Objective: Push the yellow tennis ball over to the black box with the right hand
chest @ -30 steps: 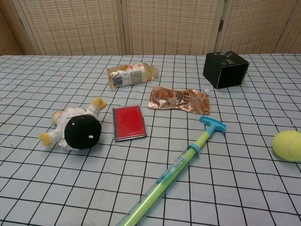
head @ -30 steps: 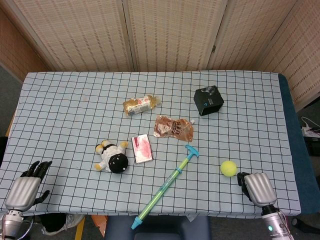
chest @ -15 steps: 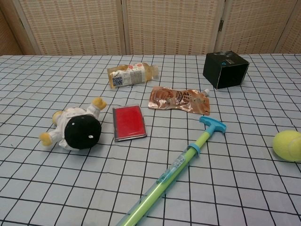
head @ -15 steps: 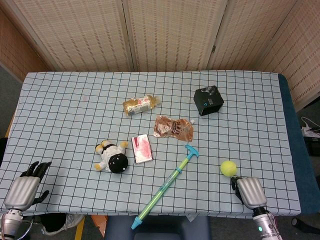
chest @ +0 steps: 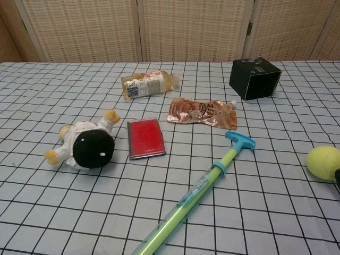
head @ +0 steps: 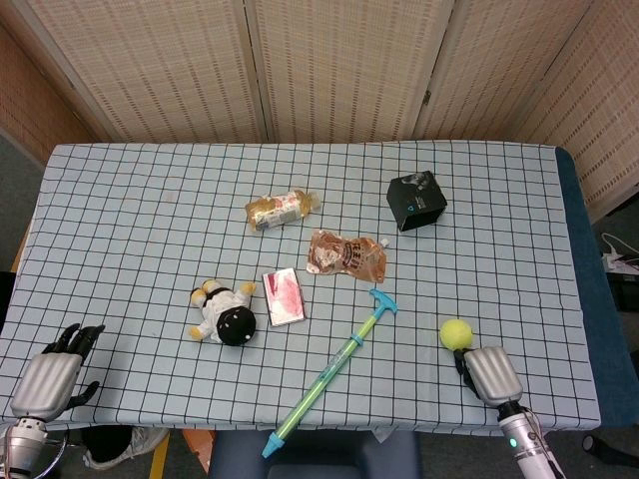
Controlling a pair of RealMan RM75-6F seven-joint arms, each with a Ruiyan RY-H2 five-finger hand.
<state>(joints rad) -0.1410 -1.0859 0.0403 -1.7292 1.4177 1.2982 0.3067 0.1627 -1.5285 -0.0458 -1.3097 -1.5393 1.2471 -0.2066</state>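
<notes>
A rectangular table in black-gridded pale cloth [head: 150, 190] is carrying a matte black cardboard box [head: 416, 200] at 1 o'clock, a fuzzy yellow tennis ball [head: 455, 333] at 4 o'clock.

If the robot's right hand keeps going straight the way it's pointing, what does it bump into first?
Most likely the yellow tennis ball, which lies just ahead of the right hand, seemingly close to its fingertips. Whether they already touch is unclear.

left robot hand [head: 52, 374] fingers spread, right robot hand [head: 486, 372] curled

Tennis ball [chest: 323, 162] near right edge
</notes>
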